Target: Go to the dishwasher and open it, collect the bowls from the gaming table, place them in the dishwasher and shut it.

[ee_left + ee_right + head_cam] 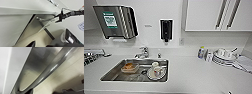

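Dishwasher [37, 67] handle [52, 68] looms right at your right wrist camera; sink [111, 75] with dishes ahead. Claw states: cannot tell, either gripper.

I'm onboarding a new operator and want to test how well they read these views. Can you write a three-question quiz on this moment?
1. True or false: the sink holds dishes.
2. In the left wrist view, the right arm's gripper is at: A) the tap, B) the bar handle of the dishwasher, C) the soap dispenser.
3. Fill in: the stacked white dishes stand on the counter to the ____ of the sink in the head view.

Key: 1 true, a cup on a plate and a container lie in it. 2 B. 3 right.
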